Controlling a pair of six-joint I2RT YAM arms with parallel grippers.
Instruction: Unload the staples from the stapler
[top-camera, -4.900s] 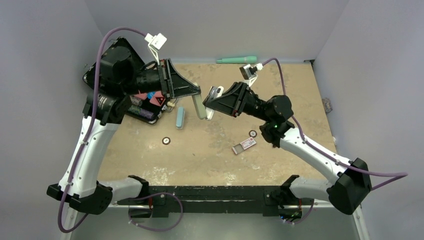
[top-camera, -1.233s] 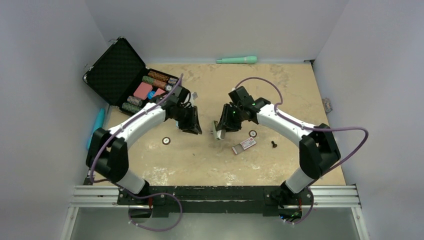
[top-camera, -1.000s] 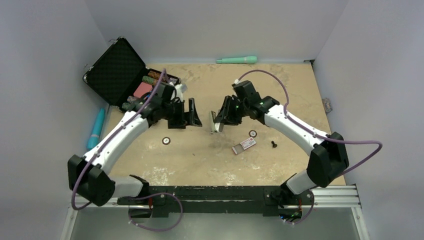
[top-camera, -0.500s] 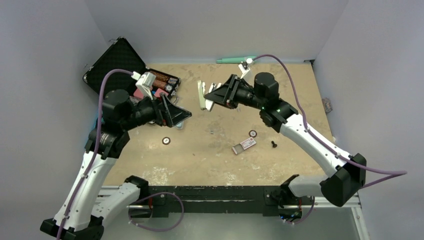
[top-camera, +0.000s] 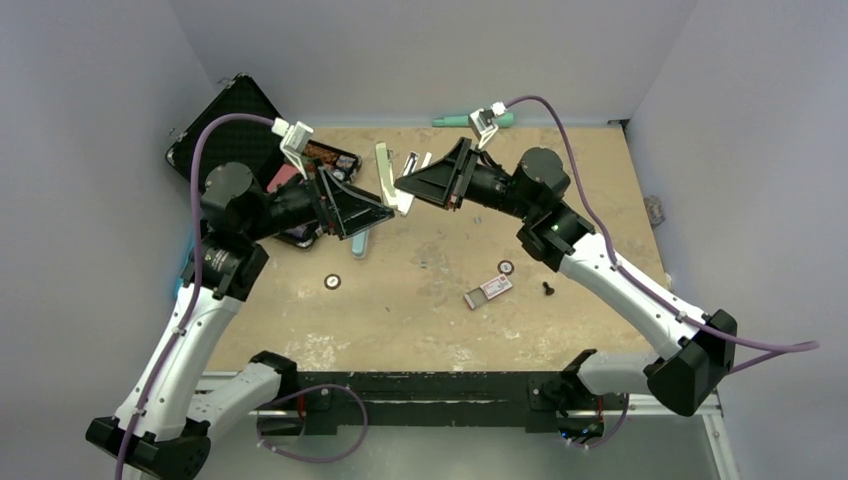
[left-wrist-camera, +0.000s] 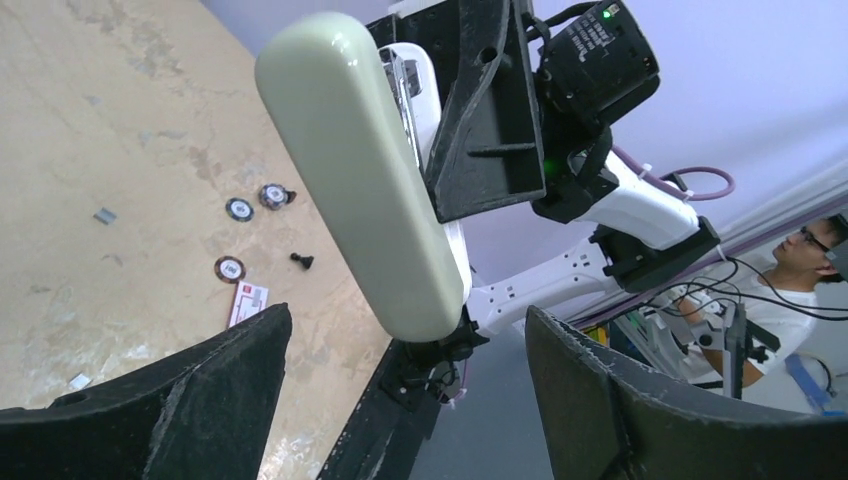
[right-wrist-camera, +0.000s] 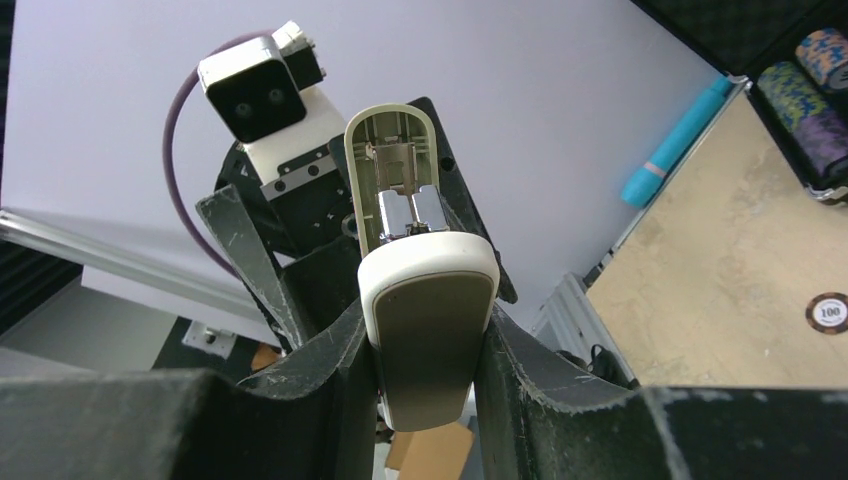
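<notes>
Hanging clear of the table (top-camera: 440, 330) over its far middle, the stapler (top-camera: 388, 178) is clamped by its base between the fingers of the right gripper (top-camera: 415, 185). The right wrist view shows the cream cover swung up and away, the metal magazine exposed inside it; whether staples remain cannot be told. The left gripper (left-wrist-camera: 405, 330) faces the stapler from the left with its fingers spread wide. The rounded cover stands between them in the left wrist view, touching neither.

The right arm rises from the near right corner and reaches to the far middle, wrist pointing left. The left arm stands up from the near left corner, wrist turned right, so the two grippers meet nose to nose.

An open black case (top-camera: 235, 115) sits at the far left corner, its lid propped back, with stacks of poker chips (top-camera: 325, 155) in its tray. A mint-green tube (top-camera: 470, 120) lies along the far edge. A small card (top-camera: 488, 290) and two loose chips (top-camera: 332, 282) (top-camera: 506, 267) lie mid-table, well apart from the stapler.
</notes>
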